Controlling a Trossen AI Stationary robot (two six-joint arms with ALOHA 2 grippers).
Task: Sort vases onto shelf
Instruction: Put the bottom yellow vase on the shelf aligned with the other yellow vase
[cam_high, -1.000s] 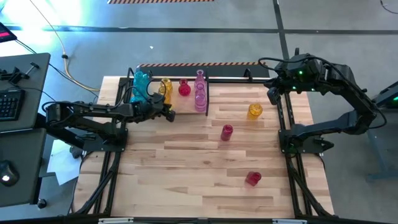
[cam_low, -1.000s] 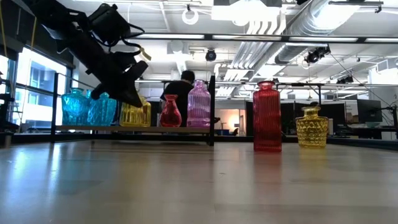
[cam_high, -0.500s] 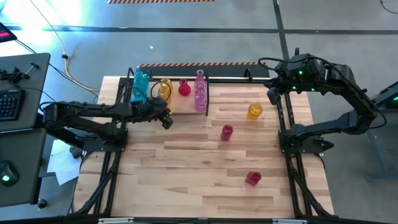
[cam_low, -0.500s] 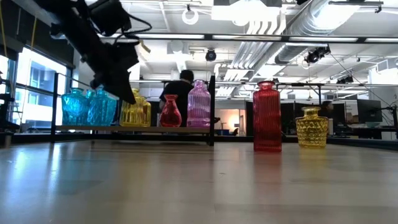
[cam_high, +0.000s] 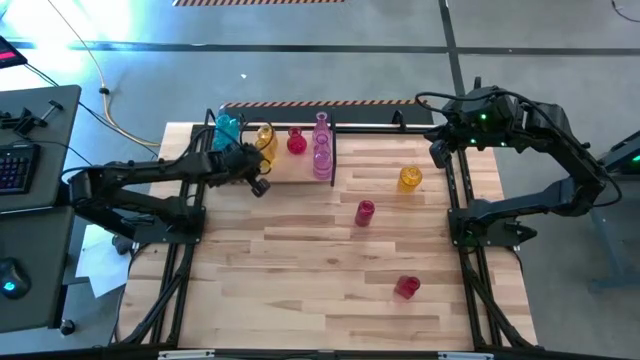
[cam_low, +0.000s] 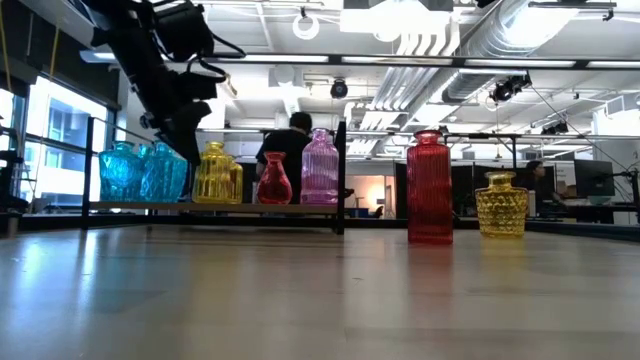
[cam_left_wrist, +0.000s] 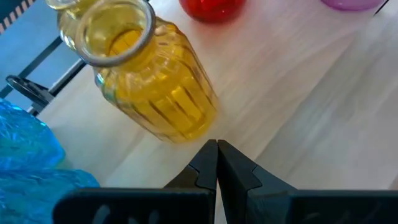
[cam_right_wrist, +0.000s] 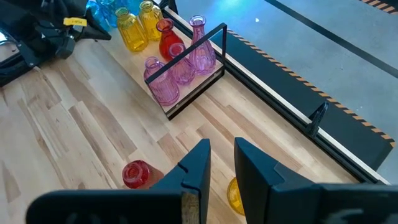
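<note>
Taking the shelf (cam_high: 300, 172) as landmark, and going from the near edge of the table (cam_high: 330, 290) towards it: a red vase (cam_high: 406, 287) is seen nearest the front, well apart from the shelf and off towards its right; a second red vase (cam_high: 365, 212) stands closer in, and a squat amber vase (cam_high: 410, 178) sits level with the shelf's right end but apart from it. On the shelf itself the cyan vases (cam_high: 228, 133) are grouped at its left end, then the yellow vases (cam_high: 266, 140), a small red vase (cam_high: 297, 142) and the pink vases (cam_high: 322, 147) against its right-hand rods. The left gripper (cam_high: 259, 186) is held just in front of the shelf's left half, its jaws clenched with nothing between them, and one yellow vase (cam_left_wrist: 149, 74) is viewed directly past its fingertips. The right gripper (cam_high: 438, 152) is parked beyond the shelf's right end, its jaws set slightly apart with nothing seen in them. Three vases are judged left to sort. For the step in hand, the left jaws would best be drawn clear of the front rail without brushing the yellow glass, then opened fully before any loose vase is approached, each being gripped low on the body and kept upright so that it can be set beside its own colour
</note>
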